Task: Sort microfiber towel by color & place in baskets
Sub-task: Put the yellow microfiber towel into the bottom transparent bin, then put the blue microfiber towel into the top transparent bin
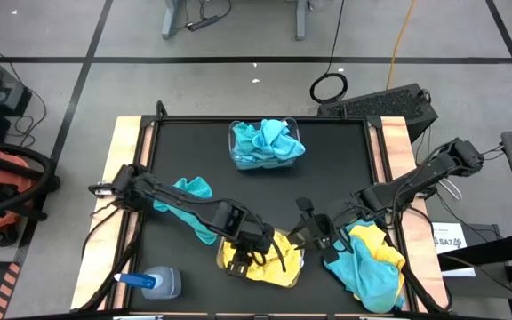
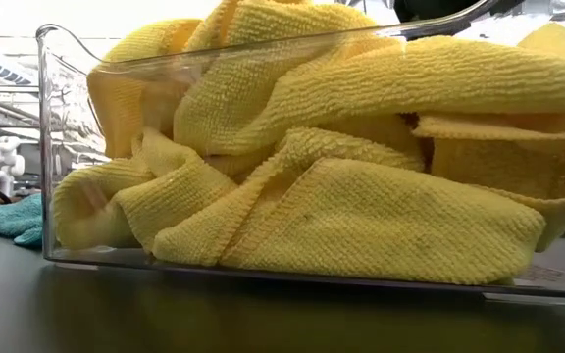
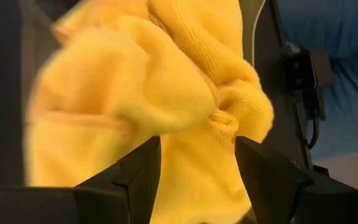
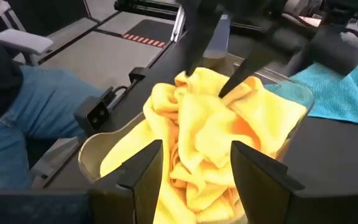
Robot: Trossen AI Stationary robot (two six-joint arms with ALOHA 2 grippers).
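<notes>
A clear basket [image 1: 223, 260] at the near middle holds several yellow towels [image 2: 341, 196] heaped above its rim. My left gripper [image 4: 207, 84] stands open over the heap, pointing steeply down, its fingertips on either side of a raised yellow fold [image 3: 229, 115]. My right gripper [image 1: 314, 236] is open with nothing between its fingers, just right of this basket and facing it. A second basket [image 1: 235, 133] at the far middle holds turquoise towels [image 1: 269, 142]. One turquoise towel [image 1: 189, 197] lies flat under my left arm. A mixed turquoise and yellow pile [image 1: 372, 262] lies near right. My left gripper's fingertips [image 4: 189, 71] stand at the top of the yellow heap, one on each side of a raised fold [image 4: 199, 79], coming from above. I cannot tell whether they touch the fold. The towels rest in the basket.
A clear spray bottle with a blue cap [image 1: 156, 283] lies at the near left corner. A person's legs in jeans [image 4: 30, 124] show beyond the table's edge. Bare black tabletop [image 1: 327, 187] lies between the two baskets.
</notes>
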